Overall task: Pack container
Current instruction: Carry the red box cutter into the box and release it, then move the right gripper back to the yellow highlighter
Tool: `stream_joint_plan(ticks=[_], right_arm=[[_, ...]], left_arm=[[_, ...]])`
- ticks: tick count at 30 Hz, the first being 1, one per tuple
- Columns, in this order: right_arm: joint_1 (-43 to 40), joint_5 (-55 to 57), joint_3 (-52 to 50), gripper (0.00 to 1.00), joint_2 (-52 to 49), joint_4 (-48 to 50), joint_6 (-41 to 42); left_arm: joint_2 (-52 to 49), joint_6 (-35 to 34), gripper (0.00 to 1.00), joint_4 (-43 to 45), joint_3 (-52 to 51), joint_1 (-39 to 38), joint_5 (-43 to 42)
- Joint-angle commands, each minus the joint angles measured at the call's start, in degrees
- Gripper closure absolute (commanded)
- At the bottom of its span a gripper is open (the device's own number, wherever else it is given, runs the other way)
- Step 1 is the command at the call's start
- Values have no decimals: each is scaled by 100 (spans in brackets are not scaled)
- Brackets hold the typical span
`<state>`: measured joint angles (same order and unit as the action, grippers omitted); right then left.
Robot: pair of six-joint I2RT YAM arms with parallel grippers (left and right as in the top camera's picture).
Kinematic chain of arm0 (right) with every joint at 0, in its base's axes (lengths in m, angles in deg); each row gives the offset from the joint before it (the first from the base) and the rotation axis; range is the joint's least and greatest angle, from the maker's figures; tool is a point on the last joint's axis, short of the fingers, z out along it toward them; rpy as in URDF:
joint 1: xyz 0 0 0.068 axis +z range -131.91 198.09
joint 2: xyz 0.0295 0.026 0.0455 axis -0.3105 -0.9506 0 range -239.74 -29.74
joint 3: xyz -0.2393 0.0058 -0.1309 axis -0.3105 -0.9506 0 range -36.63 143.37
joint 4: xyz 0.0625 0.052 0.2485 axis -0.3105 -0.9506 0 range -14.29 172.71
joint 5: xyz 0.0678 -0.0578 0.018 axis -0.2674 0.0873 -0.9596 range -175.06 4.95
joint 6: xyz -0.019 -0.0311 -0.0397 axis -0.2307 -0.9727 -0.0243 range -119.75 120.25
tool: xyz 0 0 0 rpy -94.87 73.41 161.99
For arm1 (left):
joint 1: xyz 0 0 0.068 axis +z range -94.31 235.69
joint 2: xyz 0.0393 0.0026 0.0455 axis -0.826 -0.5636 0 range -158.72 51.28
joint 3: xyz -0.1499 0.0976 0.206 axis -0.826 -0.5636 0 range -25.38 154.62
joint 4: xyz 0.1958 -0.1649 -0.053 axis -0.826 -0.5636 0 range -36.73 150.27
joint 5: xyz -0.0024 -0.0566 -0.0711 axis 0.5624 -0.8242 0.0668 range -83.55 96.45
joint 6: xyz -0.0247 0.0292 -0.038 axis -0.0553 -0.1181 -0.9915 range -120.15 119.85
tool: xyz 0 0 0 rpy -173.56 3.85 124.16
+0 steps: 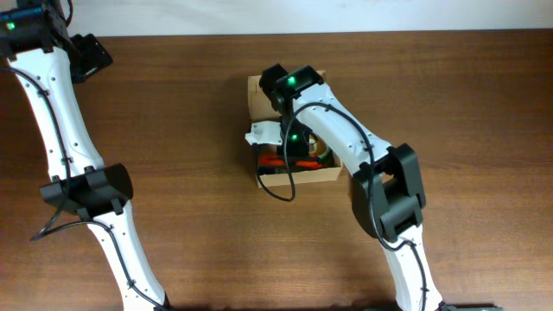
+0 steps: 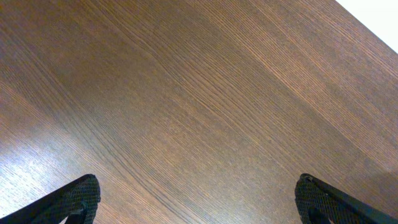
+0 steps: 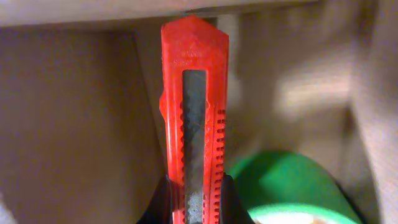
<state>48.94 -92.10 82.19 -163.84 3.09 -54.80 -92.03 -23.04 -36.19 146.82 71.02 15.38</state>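
Box (image 1: 257, 93) sits about midway between the bench's (image 1: 173, 173) left and right edges, nearer the far edge than the near one. It is plain brown cardboard with the top open and a flap standing out on the far side.

Right arm reaches over the box from the near right, wrist pointed down into it. Right gripper (image 3: 194, 205) is inside the box and closed on a red utility knife (image 3: 193, 93). The two dark fingers (image 3: 158, 202) pinch the lower body of the knife from either side. The knife's nose points at the cardboard wall (image 3: 74, 124) ahead, and its grey slider strip faces the camera. Can't tell whether the knife touches the box floor or wall.

A green tape roll (image 3: 292, 180) is already in the box, just right of the knife and low in the wrist view. From overhead a bit of red-orange shows inside the box along its near side, both left and right of the gripper.

Left gripper (image 1: 91, 56) is at the far left corner, well apart from the box. Its jaws are spread wide with nothing between them, only bare wood under it in the left wrist view (image 2: 199, 199).
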Motion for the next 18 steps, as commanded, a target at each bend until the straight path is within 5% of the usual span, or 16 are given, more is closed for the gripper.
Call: stream_joint_plan(ticks=[1,5,6,18], right_arm=[[26,-155,-94,96,-144,-31,90],[22,-52,-85,44,-120,208,507],[15,22,-74,40,-111,256,636],[-66,560,254,50,723,586,1287]], left_arm=[[-15,74,0,-20,35,-7,-20],[-15,74,0,-20,35,-7,-17],[-15,74,0,-20,35,-7,-17],[-15,74,0,-13,35,-7,-15]])
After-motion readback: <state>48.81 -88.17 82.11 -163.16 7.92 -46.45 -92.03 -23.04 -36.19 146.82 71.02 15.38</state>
